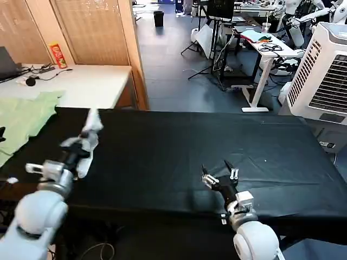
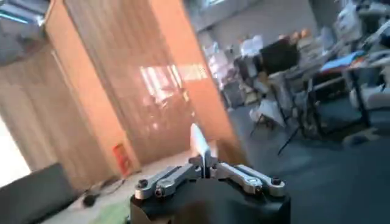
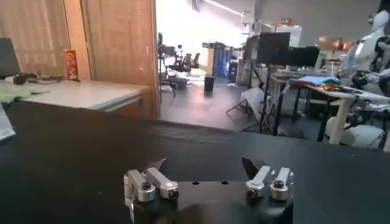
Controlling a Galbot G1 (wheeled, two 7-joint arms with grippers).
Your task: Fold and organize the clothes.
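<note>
Black-draped table [image 1: 179, 146] across the front, workshop clutter behind. Left gripper [image 1: 89, 127] raised above the table's left end, fingers clenched on a pinch of white shirt [image 1: 91, 135], bunched and hanging beside the wrist. Same pinch in the left wrist view [image 2: 204, 163], a white tip [image 2: 198, 141] poking up between shut fingers. Right gripper [image 1: 219, 174] low over the table's near edge, fingers spread wide, empty. Likely light, limp, apt to slip and crumple; best taken at hem or shoulder seams. Green garment [image 1: 24, 116] off the table's left end.
</note>
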